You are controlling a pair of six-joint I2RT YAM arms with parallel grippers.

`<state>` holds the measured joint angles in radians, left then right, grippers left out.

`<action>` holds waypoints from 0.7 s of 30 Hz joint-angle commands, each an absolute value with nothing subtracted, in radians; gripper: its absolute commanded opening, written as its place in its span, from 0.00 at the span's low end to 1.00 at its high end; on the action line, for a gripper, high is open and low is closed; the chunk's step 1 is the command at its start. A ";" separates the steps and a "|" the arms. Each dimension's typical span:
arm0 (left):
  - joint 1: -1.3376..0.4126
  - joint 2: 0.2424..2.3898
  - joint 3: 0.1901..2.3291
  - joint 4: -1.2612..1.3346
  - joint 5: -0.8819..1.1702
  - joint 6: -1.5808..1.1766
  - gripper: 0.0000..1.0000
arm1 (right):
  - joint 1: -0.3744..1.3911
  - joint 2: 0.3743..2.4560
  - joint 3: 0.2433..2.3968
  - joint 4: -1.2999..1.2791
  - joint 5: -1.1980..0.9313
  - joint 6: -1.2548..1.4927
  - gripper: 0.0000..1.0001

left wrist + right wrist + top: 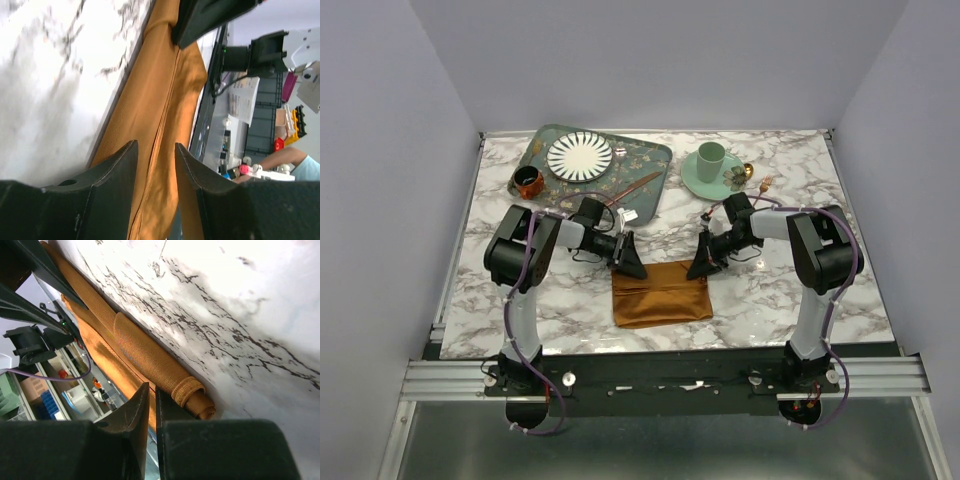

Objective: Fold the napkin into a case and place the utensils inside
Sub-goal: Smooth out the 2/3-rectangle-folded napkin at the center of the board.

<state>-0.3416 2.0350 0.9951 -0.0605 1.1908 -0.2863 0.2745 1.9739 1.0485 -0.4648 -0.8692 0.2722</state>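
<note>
Jaws of the left gripper (632, 264) stand apart, a clear gap between the two black fingers (107, 172); rust-orange cloth shows through that gap, a fold line running along it. Right gripper (698, 268): jaws drawn in to a thin slit; whether a layer of cloth is nipped in it, cannot tell. Rust-orange cloth napkin (662, 295) lies folded into a flat rectangle on the white marble-patterned table (770, 300), near centre, between the two arms. Left gripper sits at its far left corner, right gripper at its far right corner. Right wrist view: that corner is curled into a small roll (192, 395), just beside the right finger. Slim copper-gold utensils are all well apart from the napkin: fork (766, 182) and spoon (748, 171) at the far right, next to a pale green saucer (692, 178) bearing a mint-green cup (710, 156); a straight knife-like piece (636, 186) lies on the patterned green tray (655, 160), far left. On that tray also a white plate with dark radial stripes (580, 155); a small red-brown cup (527, 182) sits at its near left corner.
</note>
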 commanded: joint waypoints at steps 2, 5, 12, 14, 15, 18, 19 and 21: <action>-0.270 2.031 1.006 -0.449 1.187 0.076 0.49 | 0.271 2.036 1.031 -0.451 -0.675 0.236 0.18; -0.201 2.057 1.025 -0.589 1.174 0.214 0.48 | 0.270 2.036 1.031 -0.451 -0.678 0.236 0.18; -0.144 2.008 1.144 -0.745 1.157 0.310 0.36 | 0.270 2.026 1.038 -0.448 -0.704 0.227 0.18; -0.147 1.968 1.195 -0.735 1.143 0.279 0.36 | 0.270 2.019 1.039 -0.448 -0.710 0.225 0.18; -0.149 1.916 1.204 -0.715 1.120 0.214 0.36 | 0.270 2.013 1.037 -0.448 -0.713 0.221 0.18; -0.181 1.798 1.174 -0.519 0.999 0.050 0.33 | 0.271 2.003 1.028 -0.443 -0.727 0.221 0.19; -0.187 1.777 1.151 -0.388 0.961 -0.085 0.33 | 0.270 2.002 1.025 -0.439 -0.730 0.222 0.19; -0.230 1.769 1.120 -0.324 0.951 -0.168 0.33 | 0.270 2.000 1.025 -0.437 -0.739 0.219 0.19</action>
<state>-0.1688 1.8713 1.1606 -0.5762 1.0748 0.0971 0.2756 1.9762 1.0500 -0.4618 -0.8776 0.2718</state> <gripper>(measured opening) 0.337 0.185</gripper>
